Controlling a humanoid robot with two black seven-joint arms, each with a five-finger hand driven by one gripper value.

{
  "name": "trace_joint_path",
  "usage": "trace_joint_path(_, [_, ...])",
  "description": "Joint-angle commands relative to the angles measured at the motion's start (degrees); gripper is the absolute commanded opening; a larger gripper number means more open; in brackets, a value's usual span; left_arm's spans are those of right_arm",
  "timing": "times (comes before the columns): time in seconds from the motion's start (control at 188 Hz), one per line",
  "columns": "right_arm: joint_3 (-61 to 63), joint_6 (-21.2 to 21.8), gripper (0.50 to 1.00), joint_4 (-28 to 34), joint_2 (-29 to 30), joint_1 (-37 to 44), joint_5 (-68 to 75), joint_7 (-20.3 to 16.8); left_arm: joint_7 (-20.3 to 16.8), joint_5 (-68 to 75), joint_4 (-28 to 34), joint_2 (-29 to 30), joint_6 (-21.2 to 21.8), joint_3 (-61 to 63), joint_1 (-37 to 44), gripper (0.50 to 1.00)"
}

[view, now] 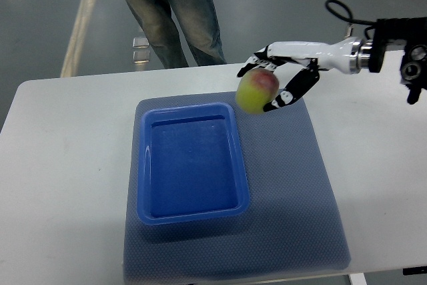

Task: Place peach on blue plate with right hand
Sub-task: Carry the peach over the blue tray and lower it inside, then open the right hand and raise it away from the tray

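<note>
White table (60, 165) fills the view, a blue-grey mat (293, 185) spread across its middle. On the mat's left half sits the blue plate (192, 215), a shallow rectangular tray. Behind the table stands a person (177, 15) in jeans. Just past the plate's far right corner, the peach (257, 91) hangs above the mat, clasped in the right hand (283, 75), fingers (257, 58) on its far side and thumb on its near side.
</note>
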Motion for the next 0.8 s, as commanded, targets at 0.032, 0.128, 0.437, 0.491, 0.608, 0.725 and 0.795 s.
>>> trace_joint_path(0.032, [-5.5, -3.6, 0.5, -7.2, 9.5, 2.0, 0.0, -0.3, 0.0, 0.0, -0.2, 0.0, -0.1, 0.0, 0.0, 1.0])
trace_joint_path(0.128, [-9.2, -6.6, 0.5, -15.1, 20.9, 1.4, -0.6, -0.3, 0.0, 0.0, -0.2, 0.0, -0.1, 0.0, 0.0, 1.0])
trace_joint_path(0.437, [-13.1, -9.5, 0.635, -24.6, 32.0, -2.2, -5.4, 0.0, 0.0, 0.0, 0.0, 0.0, -0.1, 0.0, 0.0, 1.0])
trace_joint_path(0.491, [-13.0, -9.6, 0.79, -24.7, 32.0, -2.5, -5.3, 0.2, 0.0, 0.0, 0.0, 0.0, -0.1, 0.0, 0.0, 1.0])
trace_joint_path(0.608, [-12.9, -9.4, 0.94, -24.6, 31.9, -2.6, -5.2, 0.2, 0.0, 0.0, 0.0, 0.0, -0.1, 0.0, 0.0, 1.0])
trace_joint_path(0.725, [-11.5, -9.1, 0.94, -24.5, 31.0, -2.1, -4.4, 0.1, 0.0, 0.0, 0.1, 0.0, -0.1, 0.0, 0.0, 1.0])
trace_joint_path(0.795, [-7.2, -8.5, 0.94, -23.9, 29.0, -1.0, -4.1, 0.0, 0.0, 0.0, 0.3, 0.0, -0.1, 0.0, 0.0, 1.0])
